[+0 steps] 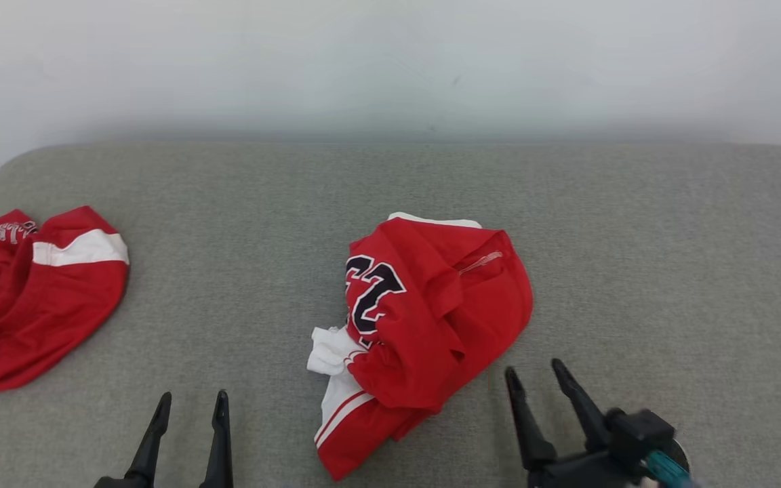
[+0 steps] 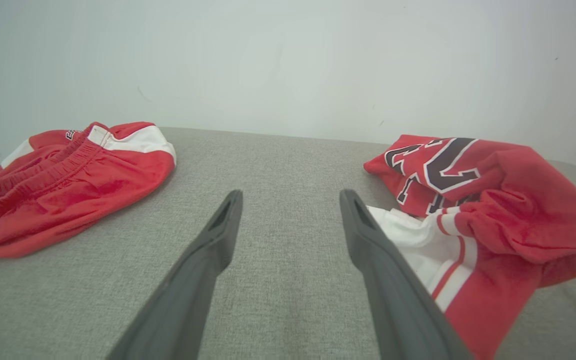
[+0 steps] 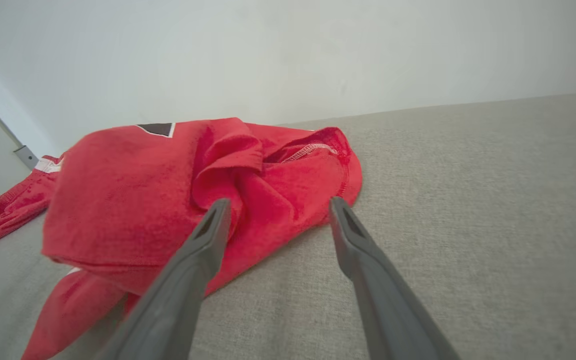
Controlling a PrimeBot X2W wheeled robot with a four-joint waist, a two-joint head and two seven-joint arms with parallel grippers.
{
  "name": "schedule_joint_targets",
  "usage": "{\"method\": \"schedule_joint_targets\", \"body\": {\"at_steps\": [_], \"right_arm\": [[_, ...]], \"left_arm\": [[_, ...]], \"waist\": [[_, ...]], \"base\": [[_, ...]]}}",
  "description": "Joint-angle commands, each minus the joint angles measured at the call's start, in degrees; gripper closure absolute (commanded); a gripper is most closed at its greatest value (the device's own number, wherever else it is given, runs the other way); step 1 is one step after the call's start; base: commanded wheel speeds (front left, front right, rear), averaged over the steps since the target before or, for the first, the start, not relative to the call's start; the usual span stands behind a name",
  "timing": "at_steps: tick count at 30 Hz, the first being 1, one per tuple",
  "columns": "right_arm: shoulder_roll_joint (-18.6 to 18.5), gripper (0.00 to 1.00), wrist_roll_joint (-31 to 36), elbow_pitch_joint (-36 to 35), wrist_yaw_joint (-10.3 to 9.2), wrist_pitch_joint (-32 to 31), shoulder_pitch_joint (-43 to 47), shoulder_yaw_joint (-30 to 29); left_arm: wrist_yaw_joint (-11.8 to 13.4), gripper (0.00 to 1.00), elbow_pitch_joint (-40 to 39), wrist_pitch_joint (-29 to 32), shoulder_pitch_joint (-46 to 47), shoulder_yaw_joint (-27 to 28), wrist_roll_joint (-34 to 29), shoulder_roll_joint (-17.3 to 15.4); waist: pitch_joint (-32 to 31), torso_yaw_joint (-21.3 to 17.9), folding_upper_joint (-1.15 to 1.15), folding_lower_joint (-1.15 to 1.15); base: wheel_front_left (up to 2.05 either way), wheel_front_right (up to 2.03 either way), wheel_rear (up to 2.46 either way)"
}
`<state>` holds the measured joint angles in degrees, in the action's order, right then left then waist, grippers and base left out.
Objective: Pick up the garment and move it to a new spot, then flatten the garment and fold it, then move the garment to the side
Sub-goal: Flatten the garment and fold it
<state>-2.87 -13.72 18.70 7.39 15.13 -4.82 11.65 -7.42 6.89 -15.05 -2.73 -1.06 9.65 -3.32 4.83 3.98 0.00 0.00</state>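
Observation:
A crumpled red jersey (image 1: 424, 318) with white trim and a dark number lies in a heap at the middle of the grey surface; it also appears as the jersey (image 2: 488, 210) at the right of the left wrist view and the jersey (image 3: 178, 200) in the right wrist view. My left gripper (image 1: 190, 403) stands open at the lower left, apart from the cloth, with nothing between its fingers. My right gripper (image 1: 536, 373) is open at the lower right, just off the jersey's right edge. In the right wrist view its left finger (image 3: 208, 235) overlaps the red cloth.
A second red garment with a white band and an elastic waistband (image 1: 31, 291) lies bunched at the far left of the grey padded surface (image 1: 668, 257). A pale wall (image 1: 390, 61) rises behind the surface's back edge.

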Motion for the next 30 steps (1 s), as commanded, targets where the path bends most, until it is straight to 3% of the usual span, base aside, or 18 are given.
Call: {"method": "schedule_joint_targets", "body": {"at_steps": [1, 12, 21, 25, 26, 28, 30], "right_arm": [[-0.01, 0.0, 0.18, 0.77, 0.2, 0.01, -1.52, 0.82], [-0.01, 0.0, -3.33, 16.06, 0.2, 0.02, -16.35, 4.04], [-0.01, 0.0, -7.14, 26.98, 0.2, 0.02, -22.99, 3.08], [0.01, 0.0, -11.05, 30.71, 0.2, 0.01, -24.53, 5.32], [0.02, 0.54, -11.56, 31.45, 0.2, 0.01, -24.89, 6.05], [-0.07, 1.0, -12.13, 32.51, 0.2, 0.01, -25.42, 6.46], [-0.05, 1.0, -12.36, 33.22, 0.2, 0.02, -25.34, 6.57]], "left_arm": [[-0.07, 0.0, 0.13, -0.2, -0.3, 0.09, -0.22, 0.15], [-0.02, 0.0, 1.5, -0.2, 1.17, -1.86, 0.86, 0.41], [-0.02, 0.0, 2.35, -0.2, 1.96, -2.76, 1.54, 0.44], [-0.03, 0.0, 2.59, -0.2, 1.94, -2.93, 1.72, 0.45], [-0.03, 0.0, 2.63, -0.2, 1.83, -2.93, 1.73, 0.46], [-0.03, 0.0, 2.73, -0.2, 1.51, -2.79, 1.73, 0.47], [-0.03, 0.0, 2.76, -0.2, 1.06, -2.6, 1.8, 0.48]], "waist": [[0.06, 1.15, 0.0, 0.0], [1.33, 6.27, 0.0, 0.0], [2.31, 10.11, 0.0, 0.0], [2.36, 11.26, 0.0, 0.0], [2.3, 11.39, 0.0, 0.0], [2.13, 11.48, 0.0, 0.0], [1.84, 11.36, 0.0, 0.0]], "base": [[0.0, 0.0, 0.0], [0.0, 0.0, 0.0], [0.0, 0.0, 0.0], [0.0, 0.0, 0.0], [0.0, 0.0, 0.0], [0.0, 0.0, 0.0], [0.0, 0.0, 0.0]]}}
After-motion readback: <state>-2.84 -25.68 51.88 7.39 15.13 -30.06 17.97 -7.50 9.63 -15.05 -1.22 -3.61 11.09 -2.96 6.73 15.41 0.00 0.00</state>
